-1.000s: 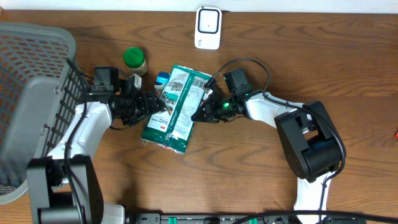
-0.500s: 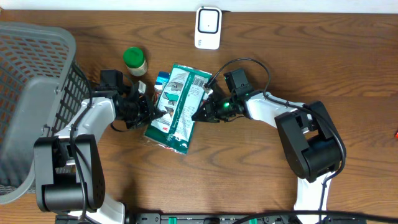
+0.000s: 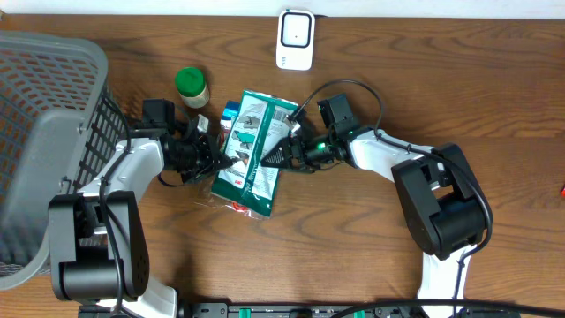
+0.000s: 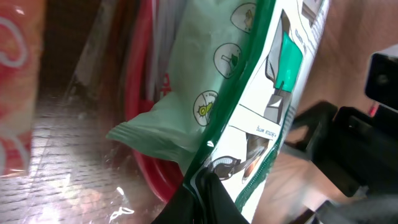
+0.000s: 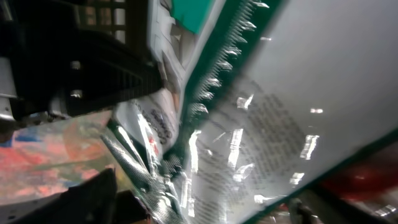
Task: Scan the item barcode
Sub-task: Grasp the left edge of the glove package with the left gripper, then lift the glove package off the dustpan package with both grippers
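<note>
Though overhead hides it, wrist view: left tool (image 4: 203,182) tight on green packet (image 4: 249,118); right tool (image 3: 281,157) apparently spread.

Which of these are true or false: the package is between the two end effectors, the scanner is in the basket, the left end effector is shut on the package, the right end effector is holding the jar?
1. The package lies between the left end effector and the right end effector. True.
2. The white scanner is in the basket. False: it sits on the table at the far edge, well apart from the basket.
3. The left end effector is shut on the package's edge. True.
4. The right end effector holds the jar. False: the green-lidded jar stands free on the table, near the left arm.
</note>
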Tool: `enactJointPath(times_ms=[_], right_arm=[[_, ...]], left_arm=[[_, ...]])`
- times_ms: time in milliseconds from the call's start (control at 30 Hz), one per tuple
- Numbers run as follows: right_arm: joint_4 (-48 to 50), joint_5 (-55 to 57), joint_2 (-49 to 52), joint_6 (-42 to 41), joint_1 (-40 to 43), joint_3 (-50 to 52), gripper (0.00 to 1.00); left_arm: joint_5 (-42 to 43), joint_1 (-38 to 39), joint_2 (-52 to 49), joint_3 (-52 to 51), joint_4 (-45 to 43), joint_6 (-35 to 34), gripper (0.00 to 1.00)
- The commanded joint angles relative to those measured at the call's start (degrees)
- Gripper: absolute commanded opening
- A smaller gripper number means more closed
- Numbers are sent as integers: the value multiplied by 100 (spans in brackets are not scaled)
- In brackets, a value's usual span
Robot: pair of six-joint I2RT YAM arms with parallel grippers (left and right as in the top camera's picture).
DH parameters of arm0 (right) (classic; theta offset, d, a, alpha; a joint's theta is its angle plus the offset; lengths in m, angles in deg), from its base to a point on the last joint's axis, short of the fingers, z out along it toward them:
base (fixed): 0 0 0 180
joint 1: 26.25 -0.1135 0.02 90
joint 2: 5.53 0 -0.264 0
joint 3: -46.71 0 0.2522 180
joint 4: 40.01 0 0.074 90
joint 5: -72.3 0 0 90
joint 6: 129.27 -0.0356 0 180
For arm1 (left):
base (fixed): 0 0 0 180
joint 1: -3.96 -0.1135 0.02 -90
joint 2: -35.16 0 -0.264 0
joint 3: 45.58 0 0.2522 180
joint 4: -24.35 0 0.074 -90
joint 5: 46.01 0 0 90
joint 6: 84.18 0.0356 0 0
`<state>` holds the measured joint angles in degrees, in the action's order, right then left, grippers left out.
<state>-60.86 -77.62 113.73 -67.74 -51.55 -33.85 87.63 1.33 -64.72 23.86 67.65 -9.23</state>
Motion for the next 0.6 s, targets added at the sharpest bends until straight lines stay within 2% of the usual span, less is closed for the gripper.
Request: enactJointPath(times_ms=[0, 100, 233, 333, 400, 500, 567], right_arm=[[-96, 249, 140, -273, 52, 103, 91], [-9, 271, 140, -282, 50, 103, 91], [66, 525, 140, -525, 50, 103, 86], [70, 920, 140, -717, 50, 103, 74], [68, 1106, 140, -796, 50, 103, 58], [68, 1235, 140, -793, 50, 103, 54], [76, 1283, 140, -789, 50, 103, 37]], left_arm=[[411, -31, 0, -39, -13, -22, 8], [728, -31, 0, -39, -81, -22, 7], [1003, -31, 0, -39, -142, -24, 8], [1099, -31, 0, -39, -138, -22, 8], [1097, -31, 0, -39, -140, -22, 7], [1095, -31, 0, -39, -140, -20, 7], [1095, -31, 0, -39, -138, -20, 7]])
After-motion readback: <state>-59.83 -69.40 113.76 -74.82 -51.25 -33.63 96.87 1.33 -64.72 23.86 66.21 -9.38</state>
